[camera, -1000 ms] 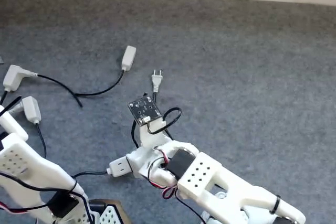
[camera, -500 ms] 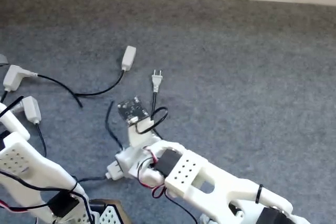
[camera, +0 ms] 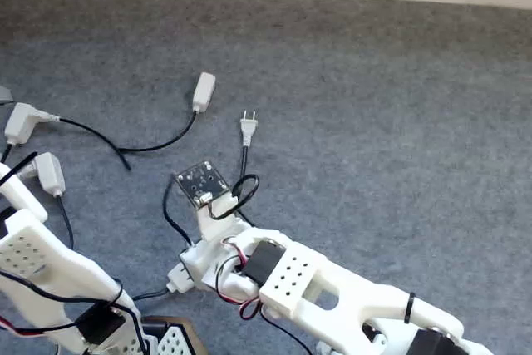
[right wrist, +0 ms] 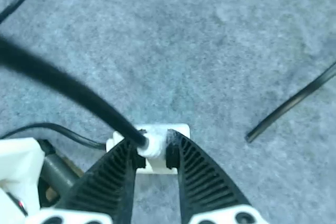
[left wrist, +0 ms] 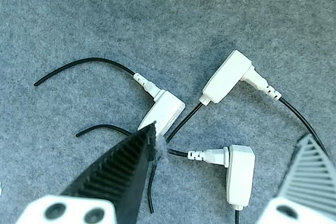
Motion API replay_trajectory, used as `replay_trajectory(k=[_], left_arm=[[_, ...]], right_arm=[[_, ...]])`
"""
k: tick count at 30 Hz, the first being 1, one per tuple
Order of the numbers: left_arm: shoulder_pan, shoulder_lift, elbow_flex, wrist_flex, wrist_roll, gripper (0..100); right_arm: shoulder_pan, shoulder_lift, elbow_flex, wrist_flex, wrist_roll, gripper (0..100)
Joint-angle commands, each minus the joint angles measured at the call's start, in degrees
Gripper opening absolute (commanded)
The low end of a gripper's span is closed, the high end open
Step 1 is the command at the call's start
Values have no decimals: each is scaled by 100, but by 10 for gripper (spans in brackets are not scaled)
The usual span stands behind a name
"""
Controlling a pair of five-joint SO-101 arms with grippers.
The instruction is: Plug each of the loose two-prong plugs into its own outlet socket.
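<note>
Gripping a white connector [right wrist: 153, 149] at the end where its cord enters, the right gripper [right wrist: 151, 139] has its black fingers [right wrist: 197, 174] drawn narrow, one pressed on each side of the piece, and the connector's black cord [right wrist: 68, 85] runs out from between them. In the high view this connector sits at the near end of the right arm, low over the grey carpet [camera: 399, 122]; whether it touches the carpet I cannot tell. Farther out, a loose two-prong plug [camera: 248, 126] lies flat on the carpet, its prongs pointing away from the arms and its cord trailing back toward the right arm. A white socket [camera: 203, 91] lies apart from it, to its left and a little farther out. The left gripper [left wrist: 231, 135] is spread wide and holds nothing, above a cluster of three white angled plugs [left wrist: 227, 77]; its black fingertip [left wrist: 149, 135] is just beside one of them.
</note>
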Motion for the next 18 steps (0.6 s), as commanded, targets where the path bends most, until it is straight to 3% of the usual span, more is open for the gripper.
replay_trajectory(k=[1, 4, 8, 18], left_arm=[[13, -92, -312, 53, 35, 393], [13, -84, -558, 264, 35, 393], [22, -66, -971, 554, 35, 393], [48, -75, -1165, 782, 35, 393]], right_arm=[[-31, 400, 462, 910, 158, 5], [-22, 426, 462, 1086, 185, 5], [-145, 462, 462, 1262, 870, 5], [-75, 1288, -127, 1604, 774, 5]])
